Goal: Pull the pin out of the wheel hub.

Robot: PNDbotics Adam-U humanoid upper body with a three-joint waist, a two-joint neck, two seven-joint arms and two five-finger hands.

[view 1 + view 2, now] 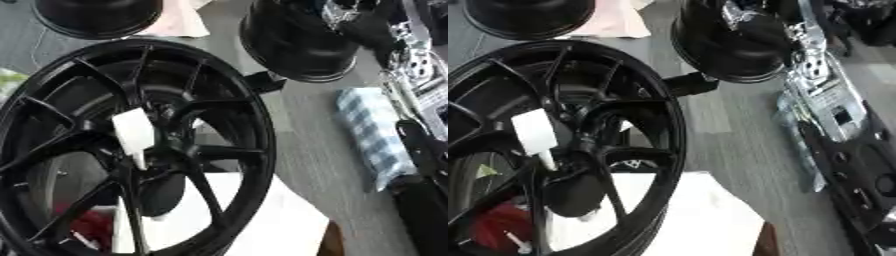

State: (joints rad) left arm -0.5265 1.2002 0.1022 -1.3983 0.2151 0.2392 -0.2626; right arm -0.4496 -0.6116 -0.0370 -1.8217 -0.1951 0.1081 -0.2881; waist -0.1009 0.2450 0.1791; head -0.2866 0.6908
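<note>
pin (134, 132) in wheel hub (162, 147) | right arm (833, 115) at edge, hand state unclear

The pin (134, 134) sits in the wheel hub (156, 150), left of the cloth (374, 134).

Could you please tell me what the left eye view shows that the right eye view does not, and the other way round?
Only the left eye view shows the blue-and-white checked cloth lying in the open; in the right eye view the robot's right arm covers most of it. Only the right eye view shows the silver plates of that arm so fully, and a small white-tipped thing over the red object behind the spokes. Both show the black wheel, the white pin at its hub, and two more black rims behind. Neither view clearly shows a hand.
</note>
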